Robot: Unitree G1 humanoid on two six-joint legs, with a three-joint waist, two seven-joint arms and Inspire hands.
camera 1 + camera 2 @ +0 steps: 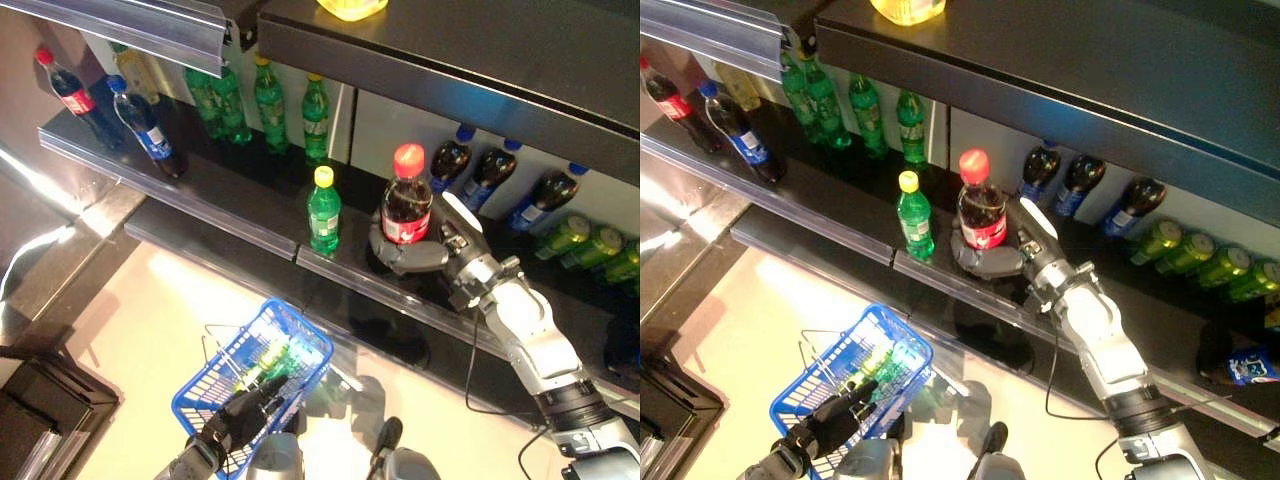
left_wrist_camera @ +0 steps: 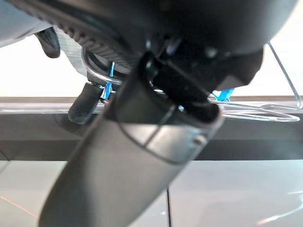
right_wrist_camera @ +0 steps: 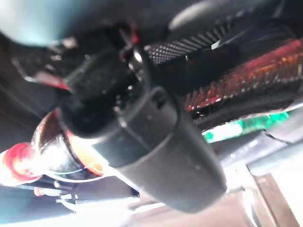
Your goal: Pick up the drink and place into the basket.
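Note:
A dark cola bottle (image 1: 406, 205) with a red cap and red label is held up off the black shelf (image 1: 250, 215). My right hand (image 1: 425, 248) is wrapped round its lower body, fingers curled across the front and the white-covered thumb behind. The right wrist view shows the same bottle (image 3: 52, 151) pressed against the hand. A blue wire basket (image 1: 250, 385) hangs below over the pale floor. My left hand (image 1: 235, 420) is shut on its metal handle (image 2: 246, 111). Something green lies inside the basket.
A green bottle with a yellow cap (image 1: 323, 212) stands just left of the cola. More green bottles (image 1: 270, 100) and dark bottles (image 1: 140, 120) line the shelf's back and left. Blue-capped bottles (image 1: 490, 175) and green cans (image 1: 590, 245) lie to the right. An upper shelf (image 1: 450, 60) overhangs.

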